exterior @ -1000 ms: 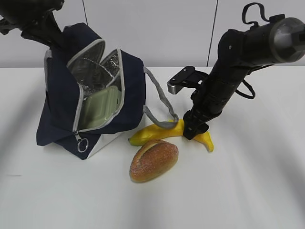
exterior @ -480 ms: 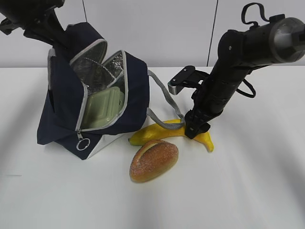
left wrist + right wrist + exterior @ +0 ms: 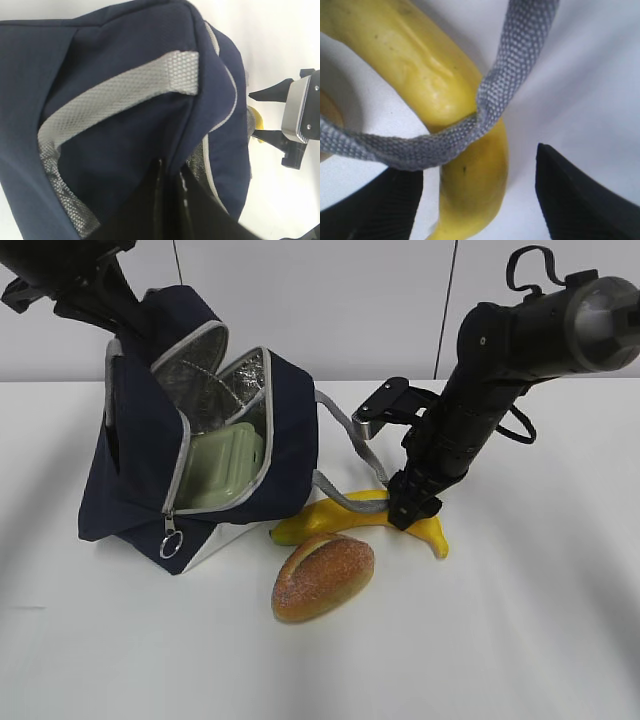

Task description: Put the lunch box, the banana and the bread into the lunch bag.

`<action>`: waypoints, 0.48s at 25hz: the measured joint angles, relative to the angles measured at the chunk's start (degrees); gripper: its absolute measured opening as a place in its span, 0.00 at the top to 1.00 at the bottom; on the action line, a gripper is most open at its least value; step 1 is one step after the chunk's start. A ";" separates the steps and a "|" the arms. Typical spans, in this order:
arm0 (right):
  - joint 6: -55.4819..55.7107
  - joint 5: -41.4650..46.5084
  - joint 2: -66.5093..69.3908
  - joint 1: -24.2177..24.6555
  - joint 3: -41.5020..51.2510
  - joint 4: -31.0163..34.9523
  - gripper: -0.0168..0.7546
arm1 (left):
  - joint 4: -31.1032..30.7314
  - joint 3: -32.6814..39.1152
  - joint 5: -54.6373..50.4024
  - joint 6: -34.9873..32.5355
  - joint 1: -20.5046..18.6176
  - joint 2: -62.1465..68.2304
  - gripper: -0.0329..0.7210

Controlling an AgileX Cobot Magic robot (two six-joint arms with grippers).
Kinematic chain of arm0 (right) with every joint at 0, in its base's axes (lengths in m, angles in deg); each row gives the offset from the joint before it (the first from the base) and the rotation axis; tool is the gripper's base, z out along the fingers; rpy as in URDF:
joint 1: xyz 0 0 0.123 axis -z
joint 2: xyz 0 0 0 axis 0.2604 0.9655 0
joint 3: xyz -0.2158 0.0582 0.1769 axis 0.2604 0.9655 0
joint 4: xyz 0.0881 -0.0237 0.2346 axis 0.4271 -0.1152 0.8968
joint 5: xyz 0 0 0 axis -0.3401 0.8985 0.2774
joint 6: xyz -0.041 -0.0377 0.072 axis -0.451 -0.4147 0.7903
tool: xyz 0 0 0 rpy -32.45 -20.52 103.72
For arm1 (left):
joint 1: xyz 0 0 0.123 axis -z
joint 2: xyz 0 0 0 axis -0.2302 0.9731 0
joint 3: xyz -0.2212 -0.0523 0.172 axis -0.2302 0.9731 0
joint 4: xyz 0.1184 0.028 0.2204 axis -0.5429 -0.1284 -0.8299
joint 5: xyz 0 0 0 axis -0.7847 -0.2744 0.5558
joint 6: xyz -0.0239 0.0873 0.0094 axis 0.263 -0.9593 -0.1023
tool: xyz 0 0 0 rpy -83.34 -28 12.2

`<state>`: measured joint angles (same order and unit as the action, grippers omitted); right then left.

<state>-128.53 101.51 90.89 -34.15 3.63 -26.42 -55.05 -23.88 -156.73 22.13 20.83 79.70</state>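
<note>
Since the earlier frames, the lunch bag (image 3: 210,440) has been tipped further upright and drawn slightly rightward, and its grey handle (image 3: 345,445) has been shifted a little to the right; the right arm is seen in much the same place as before.

Nearest the camera, the bread (image 3: 323,576) is seen lying on the white table (image 3: 500,640), just in front of the banana (image 3: 350,520) and close against it. The banana is laid flat behind the bread, and the loop of the grey handle is draped across its middle. The right gripper (image 3: 410,512) is lowered over the banana with its fingers spread apart on either side of the fruit; in the right wrist view the two dark pads (image 3: 570,195) are seen flanking the banana's end, and no contact with it can be made out.

Further back, the lunch bag is held tilted with its zippered mouth open toward the camera, so that the silver foil lining (image 3: 205,390) is exposed. The lunch box (image 3: 225,468) is contained inside, its sage-green lid facing the opening. A ring pull (image 3: 170,543) is hung at the lower end of the zipper. At the rear, the bag's top edge is pinched by the left gripper (image 3: 170,172), whose fingers are clenched tight on the navy fabric.
</note>
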 joint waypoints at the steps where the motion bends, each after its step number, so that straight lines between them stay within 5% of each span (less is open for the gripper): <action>1: 0.00 0.00 0.00 0.00 0.00 0.00 0.27 | 0.09 0.00 0.00 0.00 0.00 0.00 0.98; 12: -1.03 -1.01 1.29 -1.13 0.00 -1.45 0.32 | -0.01 0.00 0.00 0.00 0.00 0.00 0.98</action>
<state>-129.56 100.50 92.18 -35.28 3.63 -27.87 -55.07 -23.88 -156.73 22.13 20.83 79.70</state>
